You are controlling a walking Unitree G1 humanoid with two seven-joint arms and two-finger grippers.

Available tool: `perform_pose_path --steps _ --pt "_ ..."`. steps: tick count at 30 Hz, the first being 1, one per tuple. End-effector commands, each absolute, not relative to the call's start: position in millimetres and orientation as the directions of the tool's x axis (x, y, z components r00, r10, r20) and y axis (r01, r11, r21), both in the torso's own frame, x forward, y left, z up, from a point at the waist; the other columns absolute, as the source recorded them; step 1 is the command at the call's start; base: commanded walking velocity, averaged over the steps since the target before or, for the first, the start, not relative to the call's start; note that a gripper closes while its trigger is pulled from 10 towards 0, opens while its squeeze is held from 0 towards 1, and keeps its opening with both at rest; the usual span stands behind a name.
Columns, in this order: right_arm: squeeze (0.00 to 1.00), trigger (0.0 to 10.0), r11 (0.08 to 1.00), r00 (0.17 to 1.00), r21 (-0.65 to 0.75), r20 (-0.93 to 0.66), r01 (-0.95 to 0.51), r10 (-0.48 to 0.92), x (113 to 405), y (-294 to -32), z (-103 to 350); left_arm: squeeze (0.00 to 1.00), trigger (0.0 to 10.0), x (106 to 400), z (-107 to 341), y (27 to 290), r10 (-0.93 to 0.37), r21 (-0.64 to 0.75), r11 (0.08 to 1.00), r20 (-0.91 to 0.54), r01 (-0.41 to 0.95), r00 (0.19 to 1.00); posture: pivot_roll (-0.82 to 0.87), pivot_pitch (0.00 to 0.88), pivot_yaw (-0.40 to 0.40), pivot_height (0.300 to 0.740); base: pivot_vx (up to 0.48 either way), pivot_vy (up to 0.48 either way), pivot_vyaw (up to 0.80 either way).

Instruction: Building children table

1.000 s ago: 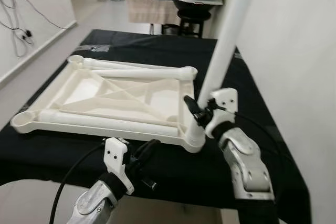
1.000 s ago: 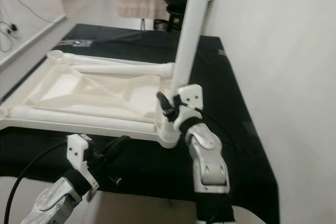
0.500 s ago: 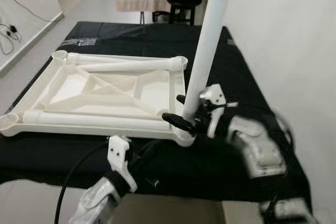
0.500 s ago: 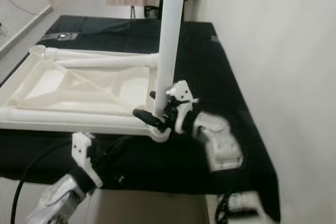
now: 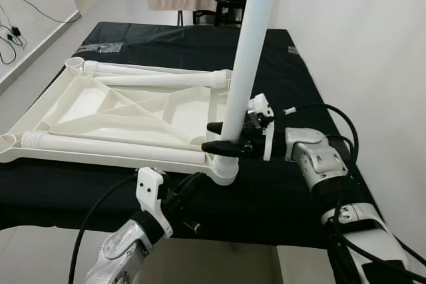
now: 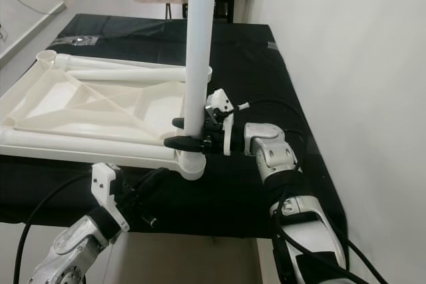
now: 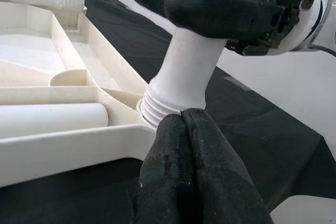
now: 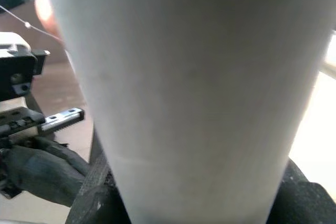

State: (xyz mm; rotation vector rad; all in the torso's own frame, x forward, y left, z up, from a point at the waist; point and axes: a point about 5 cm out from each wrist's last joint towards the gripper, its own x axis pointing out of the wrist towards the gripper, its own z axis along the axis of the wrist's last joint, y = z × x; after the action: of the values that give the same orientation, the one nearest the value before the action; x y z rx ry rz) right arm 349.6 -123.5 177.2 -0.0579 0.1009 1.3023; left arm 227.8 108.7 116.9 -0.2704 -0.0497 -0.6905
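The white table top (image 5: 120, 108) lies upside down on the black-covered table (image 5: 293, 184). A white leg (image 5: 246, 51) stands nearly upright in its near right corner socket (image 5: 225, 169). My right gripper (image 5: 219, 136) is shut on this leg just above the socket, reaching in from the right. In the right wrist view the leg (image 8: 184, 77) is very close, with a dark finger (image 8: 47, 174) beside it. My left gripper (image 5: 190, 187) hovers shut and holding nothing at the table's front edge, just below that socket. Its tips (image 7: 181, 116) are close to the leg's threaded base (image 7: 168, 111).
Three loose legs lie on the table top, two at the far side (image 5: 160, 71) and one at the near side (image 5: 113, 147). Open sockets show at the far left (image 5: 74, 66) and near left (image 5: 6, 143) corners. A white wall (image 5: 359, 44) runs close on the right. A stool (image 5: 229, 4) stands beyond the table.
The camera has shifted. My right arm has swung from in front of the leg round to its right side, still gripping it, and the leg stands straighter. The left gripper has stayed put.
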Motion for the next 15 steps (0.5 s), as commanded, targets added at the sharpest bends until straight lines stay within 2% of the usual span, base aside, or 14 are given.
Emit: perform_pose_path --steps 1,2,4,5,6,7,8,10,11,12,13,14,15 --pt "0.00 0.0 0.298 0.293 0.026 -0.126 -0.954 0.948 349.8 -126.9 170.3 0.00 10.0 227.1 114.3 107.4 -0.627 -0.250 0.729 0.130 0.638 0.768 0.08 0.041 -0.070 0.740 0.000 0.000 0.00" --pt "0.00 0.0 0.324 0.320 0.017 -0.119 -0.946 0.940 348.3 -132.1 168.8 0.00 10.0 227.0 114.7 107.6 -0.628 -0.253 0.727 0.131 0.638 0.767 0.07 0.047 -0.063 0.740 0.000 0.000 0.00" --pt "0.00 0.0 0.324 0.320 0.017 -0.119 -0.946 0.940 348.3 -132.1 168.8 0.00 10.0 227.0 114.7 107.6 -0.628 -0.253 0.727 0.131 0.638 0.767 0.07 0.047 -0.063 0.740 0.000 0.000 0.00" --pt "0.00 0.0 0.464 0.462 -0.015 -0.127 -0.886 0.878 346.2 -142.4 162.2 0.00 10.0 226.4 115.4 108.5 -0.631 -0.257 0.723 0.131 0.641 0.764 0.06 0.058 -0.056 0.740 0.000 0.000 0.00" --pt "0.00 0.0 0.464 0.462 -0.015 -0.127 -0.886 0.878 346.2 -142.4 162.2 0.00 10.0 226.4 115.4 108.5 -0.631 -0.257 0.723 0.131 0.641 0.764 0.06 0.058 -0.056 0.740 0.000 0.000 0.00" --pt "0.00 0.0 0.604 0.602 -0.031 -0.137 -0.797 0.787 344.2 -144.4 153.9 0.00 10.0 225.9 115.8 109.4 -0.634 -0.260 0.720 0.131 0.644 0.762 0.05 0.064 -0.056 0.740 0.000 0.000 0.00" --pt "0.00 0.0 0.652 0.649 -0.035 -0.143 -0.758 0.747 342.8 -143.4 150.5 0.00 10.0 225.6 115.9 109.8 -0.635 -0.260 0.719 0.131 0.645 0.761 0.05 0.064 -0.056 0.740 0.000 0.000 0.00" --pt "0.00 0.0 0.843 0.835 0.002 -0.136 -0.537 0.532 339.8 -137.9 138.5 0.00 10.0 225.3 116.3 111.6 -0.636 -0.261 0.719 0.130 0.645 0.761 0.04 0.071 -0.053 0.740 0.000 0.000 0.00" --pt "0.00 0.0 0.843 0.835 0.002 -0.136 -0.537 0.532 339.8 -137.9 138.5 0.00 10.0 225.3 116.3 111.6 -0.636 -0.261 0.719 0.130 0.645 0.761 0.04 0.071 -0.053 0.740 0.000 0.000 0.00" --pt "0.00 0.0 0.925 0.915 0.068 -0.131 -0.375 0.381 336.4 -137.9 132.0 0.00 10.0 225.4 116.6 112.3 -0.635 -0.261 0.718 0.131 0.645 0.761 0.03 0.076 -0.048 0.740 0.000 0.000 0.00" --pt "0.00 0.0 0.938 0.932 0.123 -0.129 -0.324 0.339 325.6 -126.1 125.0 0.00 10.0 225.6 116.7 112.8 -0.636 -0.262 0.718 0.130 0.645 0.761 0.03 0.085 -0.039 0.740 0.000 0.000 0.00" --pt "0.00 0.0 0.933 0.932 0.155 -0.120 -0.324 0.343 316.7 -112.6 122.8 0.00 10.0 226.1 116.5 113.3 -0.637 -0.263 0.717 0.129 0.646 0.760 0.03 0.076 -0.032 0.740 0.000 0.000 0.00" --pt "0.00 0.0 0.933 0.932 0.155 -0.120 -0.324 0.343 316.7 -112.6 122.8 0.00 10.0 226.1 116.5 113.3 -0.637 -0.263 0.717 0.129 0.646 0.760 0.03 0.076 -0.032 0.740 0.000 0.000 0.00"
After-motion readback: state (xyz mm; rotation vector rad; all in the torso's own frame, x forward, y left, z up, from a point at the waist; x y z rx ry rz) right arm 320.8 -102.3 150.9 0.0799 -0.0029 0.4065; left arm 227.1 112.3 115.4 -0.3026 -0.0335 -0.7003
